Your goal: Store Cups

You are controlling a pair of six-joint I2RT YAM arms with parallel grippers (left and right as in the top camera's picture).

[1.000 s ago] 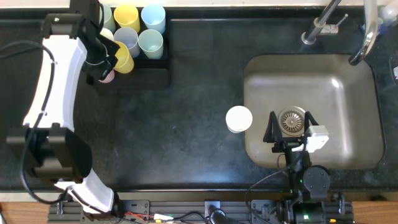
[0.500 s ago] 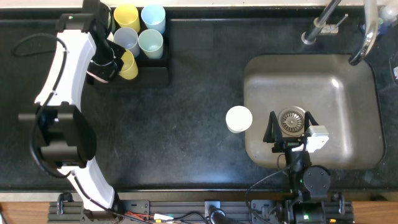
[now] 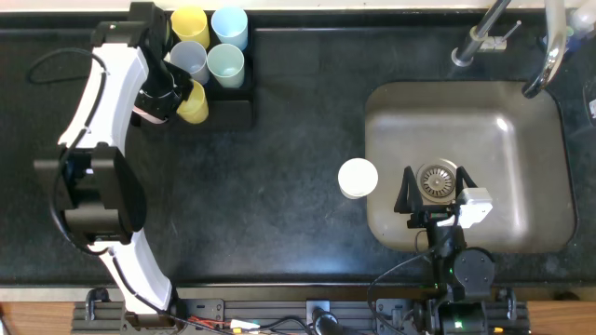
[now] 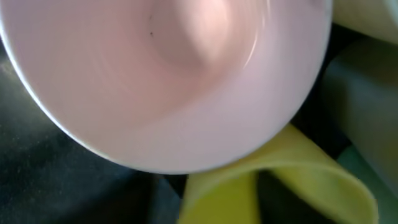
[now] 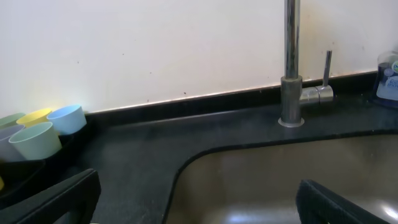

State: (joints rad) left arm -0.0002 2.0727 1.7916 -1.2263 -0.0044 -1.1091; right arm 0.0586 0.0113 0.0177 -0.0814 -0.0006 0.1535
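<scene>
A kitchen: a dark stone worktop [image 3: 279, 214] with a steel sink [image 3: 521, 121] at its right side, a tap [image 5: 290, 68] behind it, a white wall [image 5: 155, 43]

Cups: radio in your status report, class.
Left gripper at the rack, beside yellow cup. Right gripper open over sink. White cup on counter, unstored.

Dark worktop [image 3: 261, 205] bears black rack [image 3: 233, 113] and, seemingly, white cup [image 3: 358, 178].
</scene>
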